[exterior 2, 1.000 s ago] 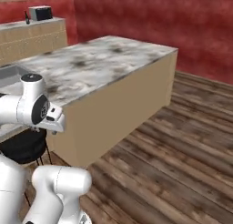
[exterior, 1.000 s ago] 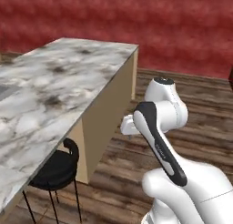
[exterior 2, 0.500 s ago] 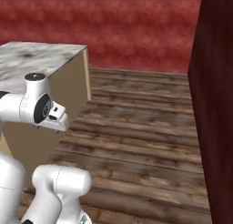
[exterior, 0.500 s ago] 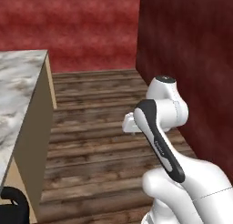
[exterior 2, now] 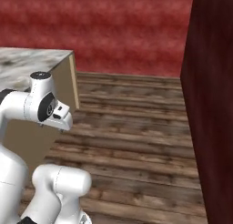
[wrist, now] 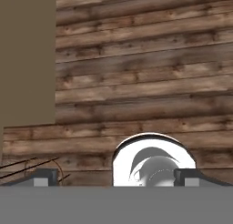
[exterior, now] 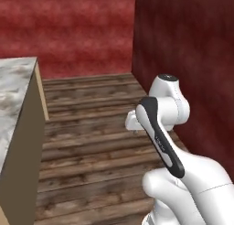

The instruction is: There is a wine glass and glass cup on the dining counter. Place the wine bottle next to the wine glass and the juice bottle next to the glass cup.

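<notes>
Left base view first: your arm sits folded in the lower right of the frame, elbow tucked, the gripper [exterior: 133, 124] hanging just right of center over the plank floor [exterior: 91, 128]. That reads as a travel pose, kept compact and clear of furniture. The dining counter [exterior: 16, 96] shows as a marble corner at the left edge, well apart from your hand, and no glass or bottle stands on the part you can see. A dark red wall [exterior: 183, 59] rises on the right.

Right base view: the counter's end [exterior 2: 32, 63] runs along the upper left, your wrist [exterior 2: 57, 116] in front of it at mid-left, carrying nothing I can make out.

Hand view: the camera looks down at floorboards, the counter's beige side [wrist: 27, 59] filling the upper left. The fingertips [wrist: 45, 176] sit near the bottom corners, so the claw looks spread wide, with nothing between them. You still need to find the bottles.
</notes>
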